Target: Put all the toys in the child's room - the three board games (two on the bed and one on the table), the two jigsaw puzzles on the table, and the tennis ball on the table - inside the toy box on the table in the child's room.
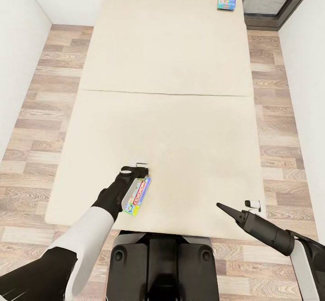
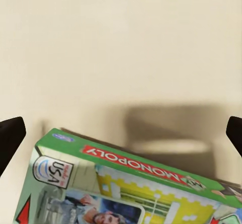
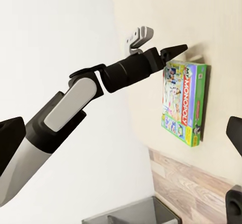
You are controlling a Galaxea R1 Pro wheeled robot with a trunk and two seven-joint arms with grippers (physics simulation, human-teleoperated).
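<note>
The first game pickup from the bed (image 1: 171, 66) is in hand. The left claw (image 1: 141, 167) is spread apart, with the green game box (image 1: 137, 196) flat on the mattress just behind its tips. The box's long axis is aligned with the arm. Lowering and closing are required next. The right claw (image 1: 224, 209) is idle; it is open.

The head view looks steeply down from above the near end of the bed (image 1: 167, 89), taking in its whole length. The left wrist view sits close over the green board game (image 2: 131, 189), facing the mattress. The right wrist view looks leftward from farther off, sharing that board game (image 3: 185, 103) and the left end effector (image 3: 166, 53).
</note>
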